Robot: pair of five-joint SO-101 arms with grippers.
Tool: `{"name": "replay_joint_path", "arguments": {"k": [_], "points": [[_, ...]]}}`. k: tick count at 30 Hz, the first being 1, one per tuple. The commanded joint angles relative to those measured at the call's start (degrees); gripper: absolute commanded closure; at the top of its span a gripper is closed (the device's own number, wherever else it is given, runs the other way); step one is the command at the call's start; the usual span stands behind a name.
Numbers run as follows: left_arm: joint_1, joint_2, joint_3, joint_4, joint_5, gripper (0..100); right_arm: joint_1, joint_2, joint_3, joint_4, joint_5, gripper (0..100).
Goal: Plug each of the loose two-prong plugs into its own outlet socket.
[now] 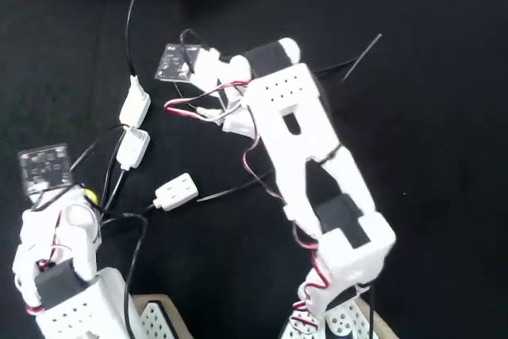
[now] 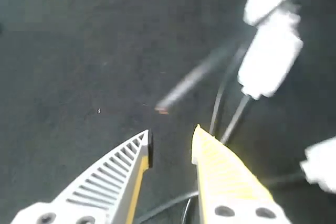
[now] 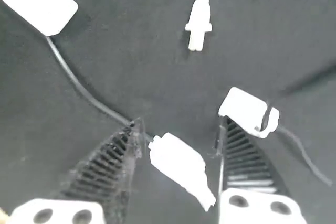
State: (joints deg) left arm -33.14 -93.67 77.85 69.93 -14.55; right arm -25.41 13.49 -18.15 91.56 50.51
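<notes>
Three white outlet sockets lie on the black cloth: one (image 1: 135, 102), one just below it (image 1: 132, 148), and one (image 1: 176, 190) nearer the middle. A white two-prong plug (image 3: 181, 169) lies between the fingers of my right gripper (image 3: 176, 129), which is open and not touching it. A second plug (image 3: 198, 19) lies farther off, and a socket (image 3: 39, 1) is at the view's corner. My left gripper (image 2: 172, 139) hangs open over bare cloth, with two sockets (image 2: 270, 56) beyond it. In the high view the left gripper (image 1: 87, 196) is near the left edge and the right gripper (image 1: 226, 109) is by a plug (image 1: 238, 125).
Thin black cables (image 1: 226, 190) run from the sockets across the cloth. A small white clip-like piece (image 3: 247, 111) on a cable sits beside one right finger. The right arm's white body (image 1: 309, 148) spans the middle of the table. The far right of the cloth is bare.
</notes>
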Motion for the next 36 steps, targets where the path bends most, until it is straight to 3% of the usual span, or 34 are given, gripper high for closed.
{"name": "replay_joint_path", "arguments": {"k": [1, 4, 8, 14, 27, 34, 36], "points": [[-5.6, 0.1, 4.4, -8.2, 2.9, 85, -1.6, 4.1, -0.8, -9.1, 2.0, 78.4], [-5.8, 0.1, 7.8, -9.6, 2.5, 85, -3.9, 9.5, 0.9, -17.1, 1.8, 78.3], [-5.8, 0.1, 8.7, -9.1, -3.2, 85, -6.1, 17.0, -0.8, -25.8, -2.8, 78.2], [-6.1, 0.1, 10.2, -9.1, -4.5, 85, -4.0, 27.6, -10.9, -27.2, -6.3, 70.7], [-5.6, 0.1, 10.9, -9.1, -7.0, 85, -1.1, 46.9, -40.9, -8.6, -9.7, 71.6], [-5.4, 0.1, 11.3, -9.4, -7.1, 85, -1.4, 55.5, -58.9, 2.1, -9.6, 94.0], [-3.8, 0.1, 11.4, -9.3, -7.2, 85, -1.4, 57.4, -64.0, 4.3, -9.6, 94.6]]}}
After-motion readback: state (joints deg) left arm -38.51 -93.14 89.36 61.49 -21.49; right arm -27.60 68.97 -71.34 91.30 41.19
